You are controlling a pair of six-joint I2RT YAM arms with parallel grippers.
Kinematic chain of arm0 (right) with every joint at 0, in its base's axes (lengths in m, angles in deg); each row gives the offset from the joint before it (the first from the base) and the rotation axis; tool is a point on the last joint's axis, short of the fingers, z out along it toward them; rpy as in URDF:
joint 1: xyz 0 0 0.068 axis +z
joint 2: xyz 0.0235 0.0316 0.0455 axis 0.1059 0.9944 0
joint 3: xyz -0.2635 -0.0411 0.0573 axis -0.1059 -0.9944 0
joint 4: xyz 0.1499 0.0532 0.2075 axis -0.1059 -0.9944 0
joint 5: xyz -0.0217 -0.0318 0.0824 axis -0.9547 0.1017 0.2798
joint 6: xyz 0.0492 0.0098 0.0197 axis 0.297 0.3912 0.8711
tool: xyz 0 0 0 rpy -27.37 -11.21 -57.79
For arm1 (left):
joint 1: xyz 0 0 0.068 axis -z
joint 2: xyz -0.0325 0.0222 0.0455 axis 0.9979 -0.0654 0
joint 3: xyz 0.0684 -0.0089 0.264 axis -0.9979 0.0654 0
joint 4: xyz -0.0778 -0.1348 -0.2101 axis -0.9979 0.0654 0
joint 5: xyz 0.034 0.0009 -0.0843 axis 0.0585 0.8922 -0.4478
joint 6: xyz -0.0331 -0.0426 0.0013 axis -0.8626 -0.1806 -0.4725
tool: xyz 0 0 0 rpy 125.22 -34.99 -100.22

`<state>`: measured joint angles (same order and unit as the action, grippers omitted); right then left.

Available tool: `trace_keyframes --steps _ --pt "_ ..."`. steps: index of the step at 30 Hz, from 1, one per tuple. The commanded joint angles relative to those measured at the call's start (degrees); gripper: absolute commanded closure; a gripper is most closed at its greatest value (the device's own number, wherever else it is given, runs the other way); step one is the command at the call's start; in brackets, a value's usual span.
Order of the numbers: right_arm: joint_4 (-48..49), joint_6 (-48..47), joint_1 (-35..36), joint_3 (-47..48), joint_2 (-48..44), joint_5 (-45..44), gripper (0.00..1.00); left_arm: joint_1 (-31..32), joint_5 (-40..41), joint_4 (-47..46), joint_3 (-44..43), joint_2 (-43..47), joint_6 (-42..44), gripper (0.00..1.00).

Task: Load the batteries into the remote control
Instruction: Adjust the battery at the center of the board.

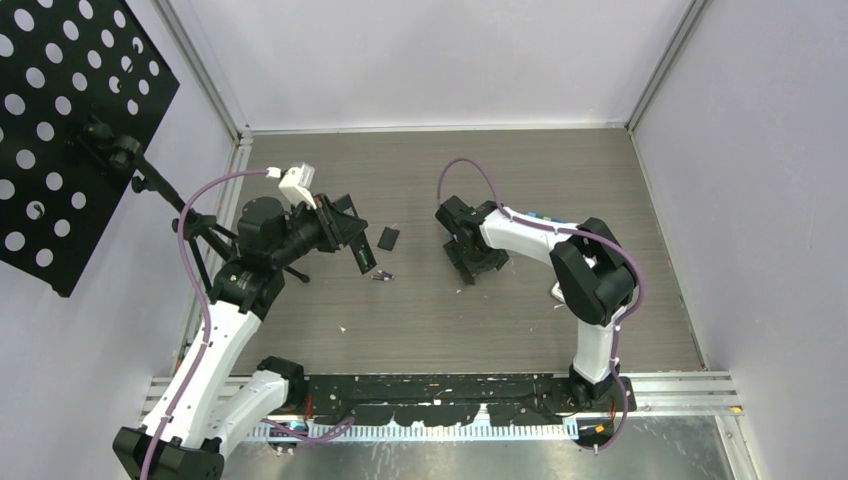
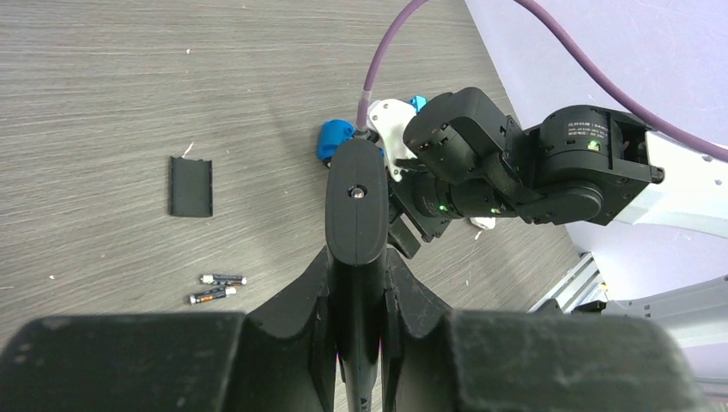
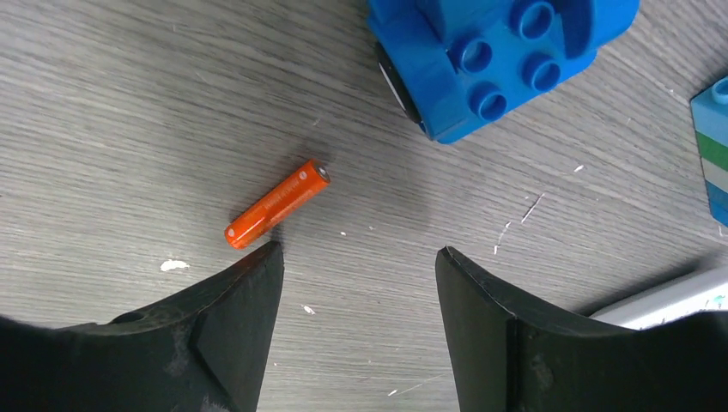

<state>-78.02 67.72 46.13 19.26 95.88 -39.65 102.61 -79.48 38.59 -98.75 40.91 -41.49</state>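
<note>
My left gripper point(image 2: 359, 262) is shut on the black remote control point(image 2: 356, 202), which sticks out ahead of the fingers above the table. Two dark batteries point(image 2: 221, 280) point(image 2: 212, 296) lie side by side on the table below the remote. A flat black battery cover point(image 2: 190, 187) lies beyond them. My right gripper point(image 3: 356, 257) stands open, low over the table. An orange-red battery point(image 3: 276, 204) lies just past its left fingertip point(image 3: 257, 275), outside the gap. In the top view the left gripper point(image 1: 345, 228) and right gripper point(image 1: 466, 262) face each other across mid-table.
A blue toy brick point(image 3: 498, 60) sits just beyond the right gripper. A striped brick point(image 3: 714, 146) shows at the right edge, and a white piece point(image 3: 661, 300) lies beside the right finger. A black perforated board on a stand point(image 1: 70, 120) rises at the far left.
</note>
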Motion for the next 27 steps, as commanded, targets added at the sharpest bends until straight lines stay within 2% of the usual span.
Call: trace_keyframes --steps 1,10,13,23,27 --pt "4.3 -2.54 0.2 -0.17 0.56 2.34 0.3 -0.19 0.64 -0.79 -2.98 0.87 0.9 1.0" --pt "7.07 -9.31 1.26 0.13 -1.05 7.77 0.35 -0.19 1.43 0.1 -3.18 1.39 1.45 1.0" --pt "7.6 -14.52 2.71 0.17 -1.4 9.73 0.35 -0.19 1.54 0.11 -3.26 1.17 1.52 1.0" --pt "9.97 -26.39 4.19 2.26 2.13 4.36 0.34 -0.19 1.69 0.23 -3.95 0.59 1.9 1.0" --pt "10.5 -30.2 3.43 3.24 2.9 5.97 0.35 -0.19 1.79 0.5 -4.23 0.23 2.09 1.0"
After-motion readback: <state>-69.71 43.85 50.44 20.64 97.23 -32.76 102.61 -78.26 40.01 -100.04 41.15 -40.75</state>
